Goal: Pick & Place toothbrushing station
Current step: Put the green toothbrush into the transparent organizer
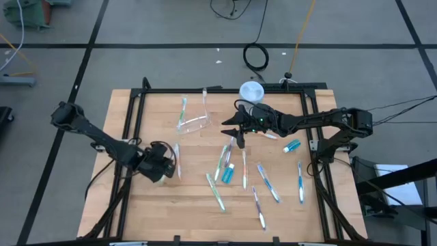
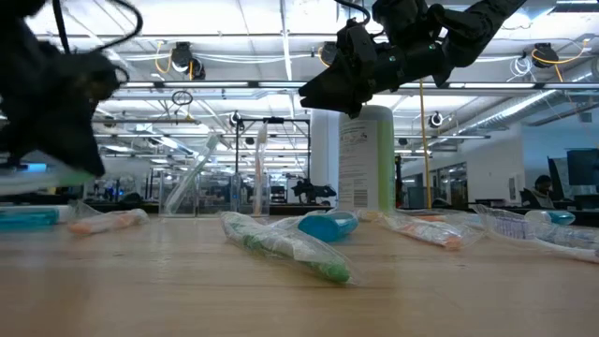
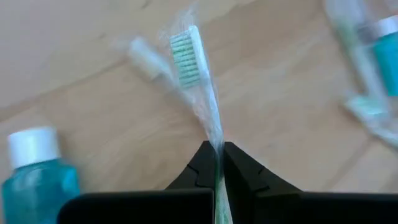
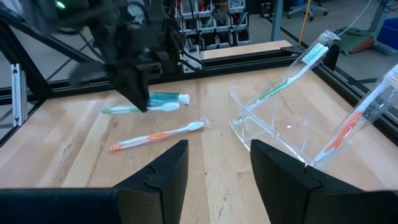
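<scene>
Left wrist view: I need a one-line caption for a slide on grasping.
Left gripper shut on a wrapped green-bristled toothbrush above the wooden table, a small teal bottle nearby.

even, bright light falls on my table (image 1: 171, 205) from the ceiling strips (image 2: 281, 37) far behind it, so shadows on the wood are faint and soft. in the low view those strips glare white, and my left arm (image 2: 56, 103) is a dark, smeared shape against them. the nearest tabletop there is out of focus. at my left wrist the wrapped toothbrush (image 3: 189, 59) is fairly sharp, its plastic shining. the clear holder (image 4: 273, 124) catches small glints.
</scene>
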### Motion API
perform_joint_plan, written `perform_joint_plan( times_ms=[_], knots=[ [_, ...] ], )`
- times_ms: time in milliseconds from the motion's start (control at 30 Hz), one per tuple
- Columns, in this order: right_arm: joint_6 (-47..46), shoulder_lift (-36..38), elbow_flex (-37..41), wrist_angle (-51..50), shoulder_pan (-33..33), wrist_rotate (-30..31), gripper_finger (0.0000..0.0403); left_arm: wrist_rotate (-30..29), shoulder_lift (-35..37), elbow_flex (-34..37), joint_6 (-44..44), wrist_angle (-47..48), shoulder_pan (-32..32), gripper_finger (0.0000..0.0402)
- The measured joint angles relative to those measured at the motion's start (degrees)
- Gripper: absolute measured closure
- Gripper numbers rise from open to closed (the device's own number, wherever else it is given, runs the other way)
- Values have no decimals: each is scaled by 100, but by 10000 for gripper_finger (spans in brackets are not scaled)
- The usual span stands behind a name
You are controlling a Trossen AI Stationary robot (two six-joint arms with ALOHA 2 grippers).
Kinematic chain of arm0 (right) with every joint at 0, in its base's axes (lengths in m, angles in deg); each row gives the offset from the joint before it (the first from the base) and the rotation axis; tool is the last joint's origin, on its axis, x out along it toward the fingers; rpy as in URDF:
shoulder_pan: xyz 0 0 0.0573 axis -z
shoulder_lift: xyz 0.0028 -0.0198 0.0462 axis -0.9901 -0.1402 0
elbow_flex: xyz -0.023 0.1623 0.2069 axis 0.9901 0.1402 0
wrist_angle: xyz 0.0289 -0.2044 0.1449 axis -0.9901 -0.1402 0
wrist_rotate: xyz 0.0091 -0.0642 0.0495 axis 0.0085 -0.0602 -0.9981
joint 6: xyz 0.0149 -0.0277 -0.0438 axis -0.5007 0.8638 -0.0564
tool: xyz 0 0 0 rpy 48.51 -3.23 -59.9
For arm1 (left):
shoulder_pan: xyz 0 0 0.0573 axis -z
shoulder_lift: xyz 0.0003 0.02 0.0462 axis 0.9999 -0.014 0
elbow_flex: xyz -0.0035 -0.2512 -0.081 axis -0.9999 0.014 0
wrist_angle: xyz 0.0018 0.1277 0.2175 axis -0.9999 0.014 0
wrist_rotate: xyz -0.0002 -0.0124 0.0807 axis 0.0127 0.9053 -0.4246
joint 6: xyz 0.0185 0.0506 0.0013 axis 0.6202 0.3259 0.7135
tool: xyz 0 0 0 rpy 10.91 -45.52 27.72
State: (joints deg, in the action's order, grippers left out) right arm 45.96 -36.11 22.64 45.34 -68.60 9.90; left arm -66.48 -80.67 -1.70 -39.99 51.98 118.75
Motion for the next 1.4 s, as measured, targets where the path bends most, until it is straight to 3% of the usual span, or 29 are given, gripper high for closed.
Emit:
perform_joint_plan(
  times_ms=[333, 567, 767, 900, 1100, 1200, 1400],
  knots=[
    [0, 0, 0, 0, 0, 0, 236, -1202, 2, -1688, 990, 856, 639, 397],
    [0, 0, 0, 0, 2, 0, 236, -1956, 4, -2853, 2732, 1051, 733, 397],
    [0, 0, 0, 0, 0, 0, 236, -3276, 7, -3582, 4462, 1049, 631, 397],
    [0, 0, 0, 0, 0, -1, 236, -4392, 9, -3843, 5345, 1017, 494, 397],
    [3, 0, 0, 2, 0, 0, 236, -5608, 9, -3924, 6100, 923, 109, 397],
    [17, 0, 0, 2, 0, 0, 236, -5922, 9, -3924, 6161, 920, -228, 395],
    [22, 0, 0, 0, 0, -2, 236, -5924, 9, -3844, 5811, 924, -984, 397]
  ],
)
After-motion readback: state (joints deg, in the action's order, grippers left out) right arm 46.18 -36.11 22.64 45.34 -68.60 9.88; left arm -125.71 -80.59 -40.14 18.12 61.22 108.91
